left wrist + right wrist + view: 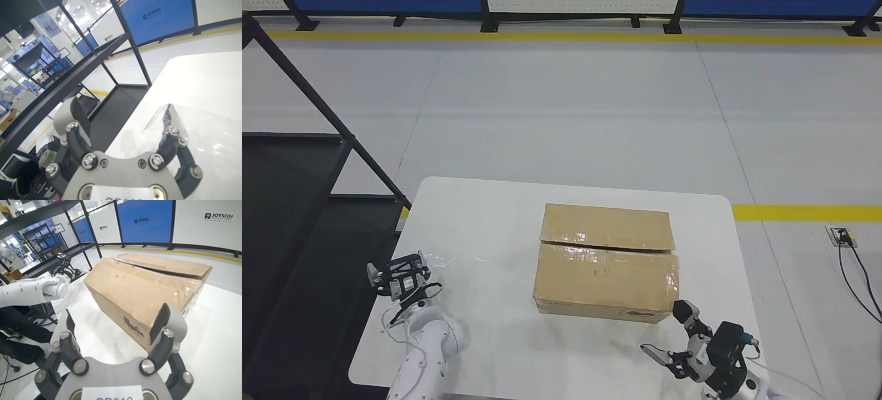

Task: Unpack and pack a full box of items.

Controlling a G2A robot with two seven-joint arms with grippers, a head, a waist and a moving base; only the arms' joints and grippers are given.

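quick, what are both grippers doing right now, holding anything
Left gripper: open, nothing clamped; a clear film stuck to it.
Right gripper: open, empty, near the cardboard box.

The left arm wears smooth white rounded shells with a cylindrical wrist joint, and thin cables loop above it. The left pincer and the right pincer are built alike: a grey metal plate studded with silver screws, and black curved links carrying two pale grey fingers faced with black ribbed pads. A white label with black print sits on each plate.
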